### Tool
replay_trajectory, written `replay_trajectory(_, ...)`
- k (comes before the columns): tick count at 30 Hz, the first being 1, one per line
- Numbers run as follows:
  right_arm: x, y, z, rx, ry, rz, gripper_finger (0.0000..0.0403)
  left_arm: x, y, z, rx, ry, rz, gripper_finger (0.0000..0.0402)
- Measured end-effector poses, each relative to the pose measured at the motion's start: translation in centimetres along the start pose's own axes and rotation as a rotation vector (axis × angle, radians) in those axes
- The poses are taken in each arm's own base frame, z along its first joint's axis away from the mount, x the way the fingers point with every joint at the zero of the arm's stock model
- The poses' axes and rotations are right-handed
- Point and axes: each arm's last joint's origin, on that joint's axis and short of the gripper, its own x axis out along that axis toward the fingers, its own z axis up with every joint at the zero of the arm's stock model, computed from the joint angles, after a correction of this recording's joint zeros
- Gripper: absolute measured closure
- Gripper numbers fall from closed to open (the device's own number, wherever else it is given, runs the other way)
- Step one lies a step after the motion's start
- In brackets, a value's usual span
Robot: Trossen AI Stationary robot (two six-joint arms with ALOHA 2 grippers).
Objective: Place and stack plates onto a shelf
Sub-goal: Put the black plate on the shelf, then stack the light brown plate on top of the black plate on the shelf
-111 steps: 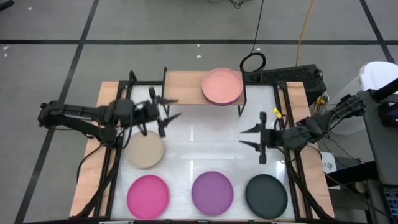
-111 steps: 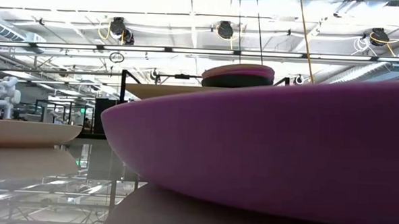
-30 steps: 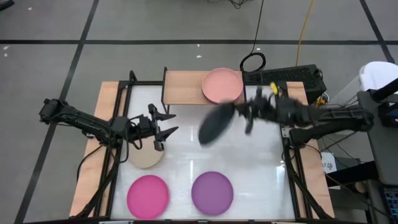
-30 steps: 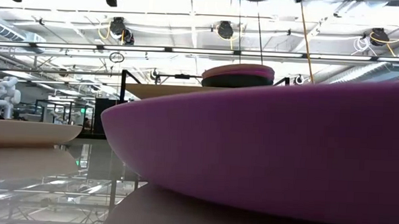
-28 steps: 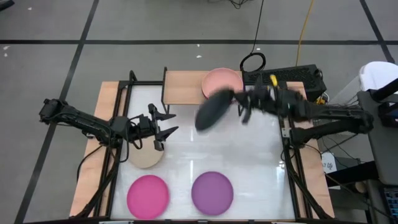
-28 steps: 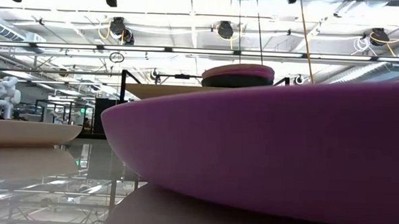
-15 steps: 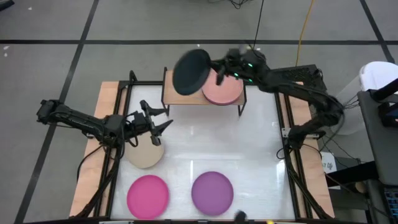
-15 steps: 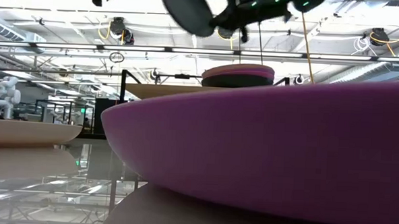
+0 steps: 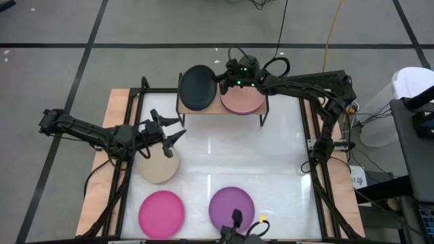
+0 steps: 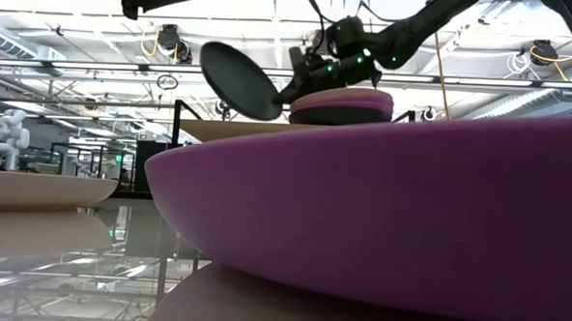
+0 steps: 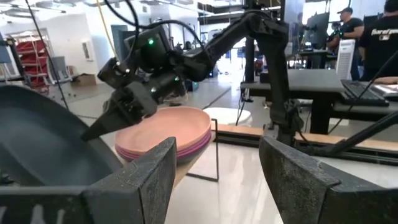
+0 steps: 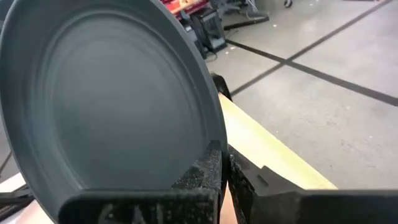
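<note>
A dark grey plate [image 9: 196,88] hangs tilted over the left half of the shelf [image 9: 210,105], with my right gripper [image 9: 218,84] shut on it. A stack of plates with a peach one on top [image 9: 242,97] sits on the shelf's right half. On the table lie a beige plate [image 9: 158,166], a magenta plate [image 9: 161,211] and a purple plate [image 9: 231,207]. My left gripper [image 9: 169,133] stands open above the beige plate's far edge, holding nothing. My right gripper pinches the dark plate's rim [image 12: 211,134] between its two fingers, at the edge nearest the stack. The fingers reach in from the table's right, slanting a little down. The plate is tilted, its free edge [image 10: 209,51] raised and its held edge low near the shelf top.
The shelf stands at the table's far edge on thin black legs [image 9: 263,115]. Wooden strips and black rails [image 9: 122,169] run along the table's left and right sides. The white middle of the table [image 9: 230,156] lies between the shelf and the near row of plates.
My right gripper has carried the dark plate from the table's near right corner toward the far edge and to the left. It has come down over the shelf's left half beside the stack. The plate has stayed tilted in the hold.
</note>
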Motion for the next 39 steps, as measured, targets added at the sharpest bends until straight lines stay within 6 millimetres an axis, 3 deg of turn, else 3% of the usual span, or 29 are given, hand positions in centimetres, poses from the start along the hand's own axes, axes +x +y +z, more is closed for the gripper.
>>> replay_trajectory(27,0.33,-0.69,-0.38,-0.083,-0.005,-0.093,0.0392,-0.10,-0.19,0.06,-0.005,-0.005,-0.013,0.0167)
replay_trajectory(39,0.35,-0.74,-0.32,-0.083,-0.017,-0.112,0.0314,-0.10,-0.19,0.06,-0.007,-0.005,-0.013,0.0167)
